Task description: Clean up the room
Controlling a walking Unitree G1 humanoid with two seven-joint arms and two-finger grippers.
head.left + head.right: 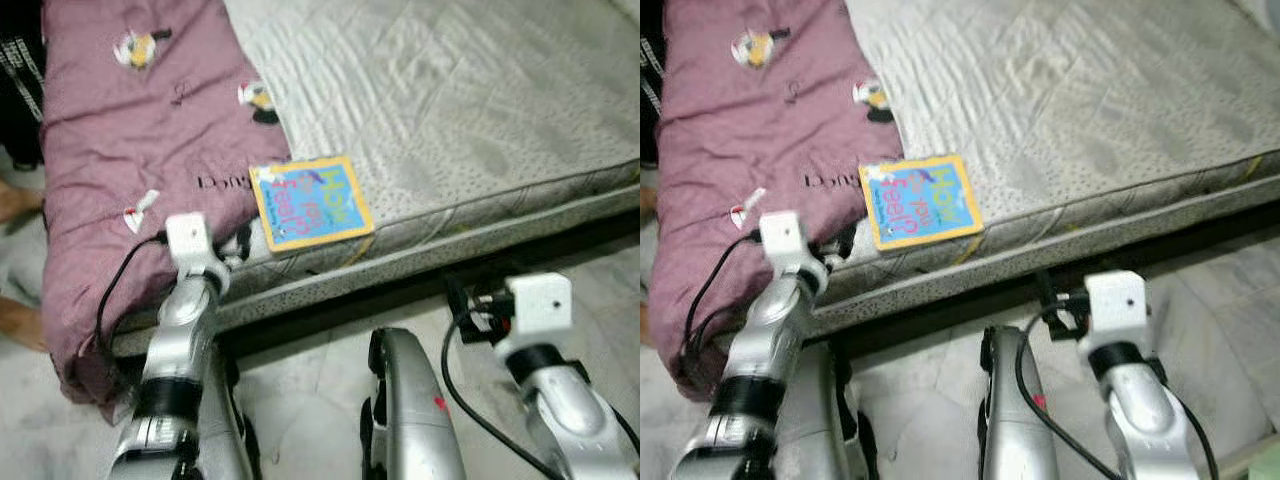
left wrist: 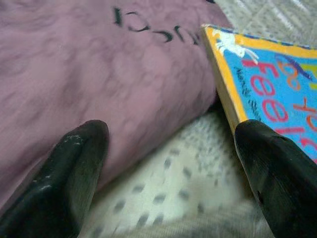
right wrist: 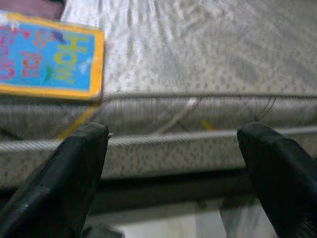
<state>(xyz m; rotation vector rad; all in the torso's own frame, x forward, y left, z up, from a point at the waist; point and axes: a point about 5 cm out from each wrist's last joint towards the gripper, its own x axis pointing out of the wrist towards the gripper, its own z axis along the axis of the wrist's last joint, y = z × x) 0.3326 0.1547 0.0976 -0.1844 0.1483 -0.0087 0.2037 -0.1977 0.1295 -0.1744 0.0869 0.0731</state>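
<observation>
The book (image 1: 311,203) lies flat at the near edge of the mattress (image 1: 480,110), its left side touching the pink blanket (image 1: 140,130). The left gripper (image 2: 168,163) is spread wide and holds nothing. It sits at the mattress edge just left of the book's near-left corner, 1 finger against the blanket and the other beside the book's spine. The book's long axis runs left to right. The right gripper (image 3: 173,163) is also spread and empty, higher and well to the right, so the left arm is nearer.
</observation>
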